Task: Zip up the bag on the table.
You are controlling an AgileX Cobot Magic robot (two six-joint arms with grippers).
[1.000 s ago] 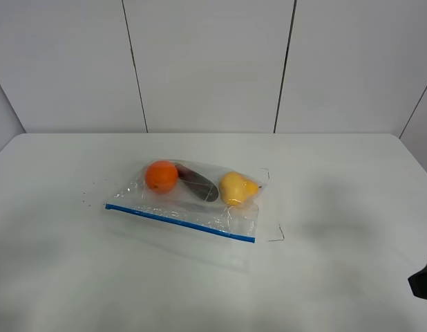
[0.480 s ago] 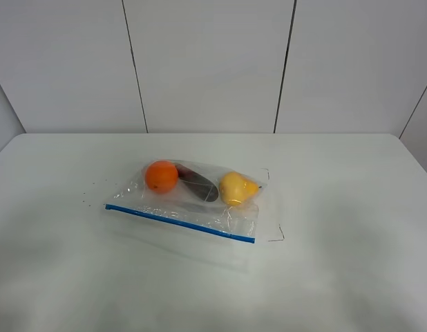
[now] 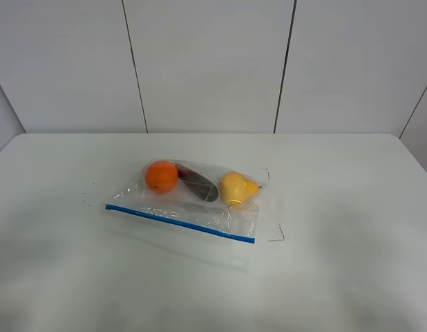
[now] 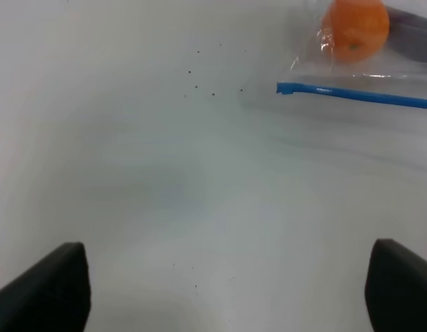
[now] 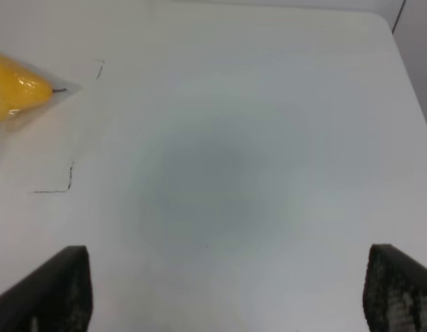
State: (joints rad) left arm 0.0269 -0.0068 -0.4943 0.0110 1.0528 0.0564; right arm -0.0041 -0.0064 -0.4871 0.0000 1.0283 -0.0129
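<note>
The clear crinkly bag point(image 3: 200, 211) lies flat near the middle of the white table point(image 3: 352, 207). Its blue zipper strip point(image 3: 179, 222) runs along the near edge. Inside are an orange point(image 3: 161, 176), a dark piece point(image 3: 198, 185) and a yellow pear point(image 3: 238, 187). Neither gripper shows in the exterior high view. My left gripper point(image 4: 227, 290) is open and empty above bare table, short of the bag's left corner with the strip point(image 4: 352, 93) and orange point(image 4: 355, 28). My right gripper point(image 5: 227, 290) is open and empty, well to the right of the pear point(image 5: 16, 93).
Thin dark corner marks point(image 3: 277, 235) are drawn on the table by the bag's right end and also show in the right wrist view point(image 5: 58, 183). Small dark specks point(image 4: 200, 76) lie left of the bag. A panelled wall point(image 3: 206, 62) stands behind the table.
A dark piece of the right arm at the lower right edge of the exterior high view one second ago has gone out of view. The bag has not moved.
</note>
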